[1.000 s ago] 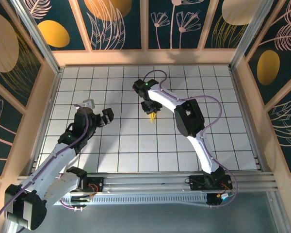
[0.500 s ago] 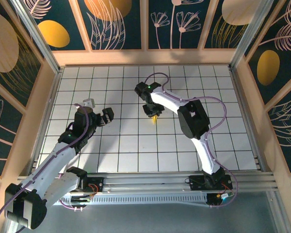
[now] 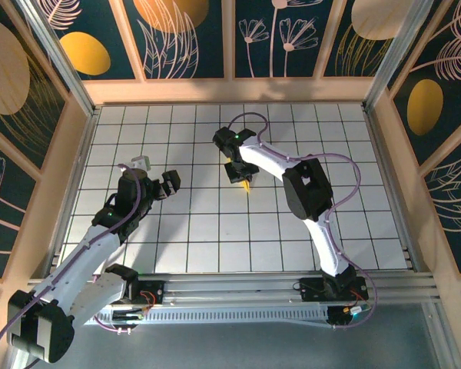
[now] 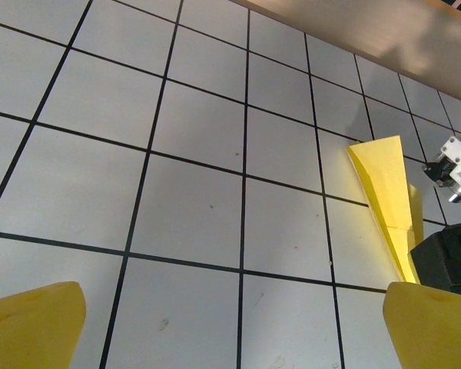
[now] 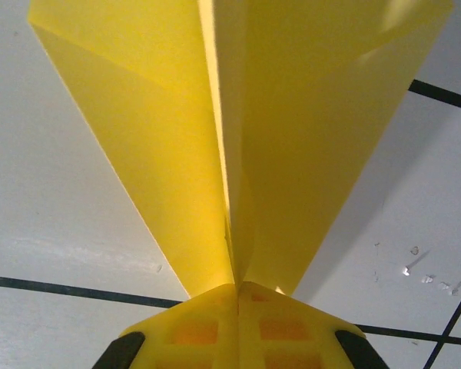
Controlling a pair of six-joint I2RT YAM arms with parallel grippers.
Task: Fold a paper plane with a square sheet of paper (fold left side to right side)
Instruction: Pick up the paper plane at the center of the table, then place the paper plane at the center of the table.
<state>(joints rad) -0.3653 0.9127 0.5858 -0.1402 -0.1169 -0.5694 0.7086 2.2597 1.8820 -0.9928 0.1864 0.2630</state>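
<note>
White gridded table (image 3: pixel 215 231). Right fingers (image 5: pixel 188 332) pinched together on paper plane (image 4: pixel 388 192), at its narrow end, near table's middle. Left fingers (image 4: pixel 31 327) spread wide, empty, well apart to the left.

Your surface (image 3: pixel 207 231) is white, ruled into square tiles by black lines, with a pale wooden wall (image 3: pixel 230 91) along its far edge and a metal rail (image 3: pixel 230 286) along the near edge. Near its middle, slightly toward the far edge, the paper plane (image 4: pixel 388 192) sits low over the tiles, its narrow end pinched in the right end effector (image 5: pixel 237 296). You cannot tell whether it touches them. Small specks (image 5: pixel 411 270) mark a tile beside it.
</note>
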